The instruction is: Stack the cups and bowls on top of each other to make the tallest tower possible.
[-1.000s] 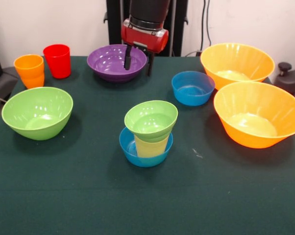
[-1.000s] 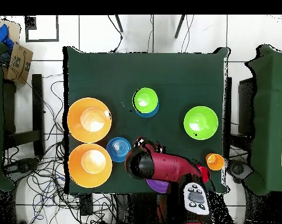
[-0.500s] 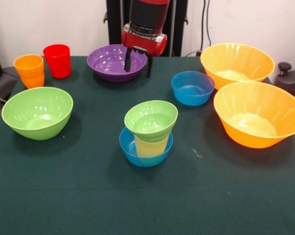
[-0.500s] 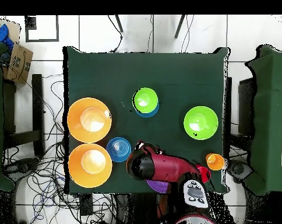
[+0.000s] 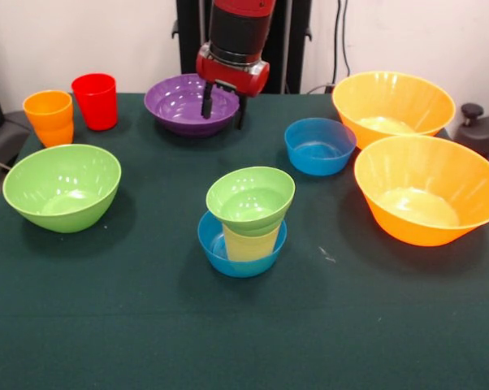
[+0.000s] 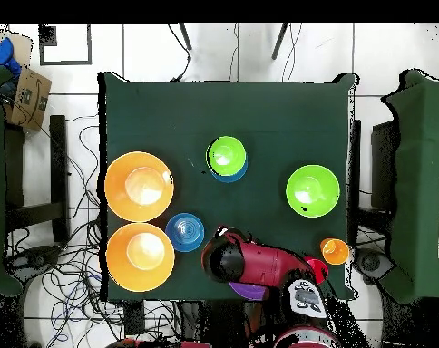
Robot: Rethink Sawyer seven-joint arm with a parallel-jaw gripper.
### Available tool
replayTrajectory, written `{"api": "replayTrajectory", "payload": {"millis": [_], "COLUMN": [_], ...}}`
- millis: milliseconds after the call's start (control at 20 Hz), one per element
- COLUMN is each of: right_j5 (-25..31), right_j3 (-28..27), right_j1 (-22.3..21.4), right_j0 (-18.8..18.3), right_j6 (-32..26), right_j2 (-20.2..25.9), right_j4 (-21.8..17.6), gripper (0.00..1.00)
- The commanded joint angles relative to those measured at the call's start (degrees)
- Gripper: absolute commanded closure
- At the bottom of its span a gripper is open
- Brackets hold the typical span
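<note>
A dark green cloth-covered desk (image 5: 106,325) carries glossy round plastic bowls and translucent plastic tumblers, all set upright with their open mouths turned upward. Near the middle, a short tower (image 5: 246,219) is seen: a small blue bowl (image 5: 216,248) lies at the bottom, a pale yellow tumbler (image 5: 249,242) stands in it with its long axis vertical, and a small green bowl (image 5: 250,197) is seated on the tumbler, tipped slightly so that its mouth faces a little toward the camera. In the overhead view the same pile (image 6: 227,157) is seen near the desk's centre.

A wide purple bowl (image 5: 179,101) is placed at the far edge. Above its right side the red and black gripper (image 5: 222,104) is held, pointing straight down; its two dark fingers (image 5: 206,101) are spread apart and nothing is held between them. One finger hangs over the bowl's inside and the other by its rim; contact cannot be judged.

A large green bowl (image 5: 62,187) is set at the left, with an orange tumbler (image 5: 49,118) and a red tumbler (image 5: 95,101) just beside each other behind it. A second small blue bowl (image 5: 319,146) is placed right of centre. Two very large orange bowls, one nearer (image 5: 427,188) and one farther (image 5: 392,104), are set close together at the right, flaring widely.
</note>
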Motion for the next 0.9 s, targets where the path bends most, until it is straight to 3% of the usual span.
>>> {"api": "replayTrajectory", "payload": {"millis": [50, 900], "right_j5": [-0.87, -0.43], "right_j3": [1.95, 3.01], "right_j1": [1.46, 0.68], "right_j0": [-0.33, 0.67], "right_j6": [7.02, 7.07], "right_j2": [2.20, 2.45], "right_j4": [-0.23, 0.17], "gripper": [0.00, 0.00]}}
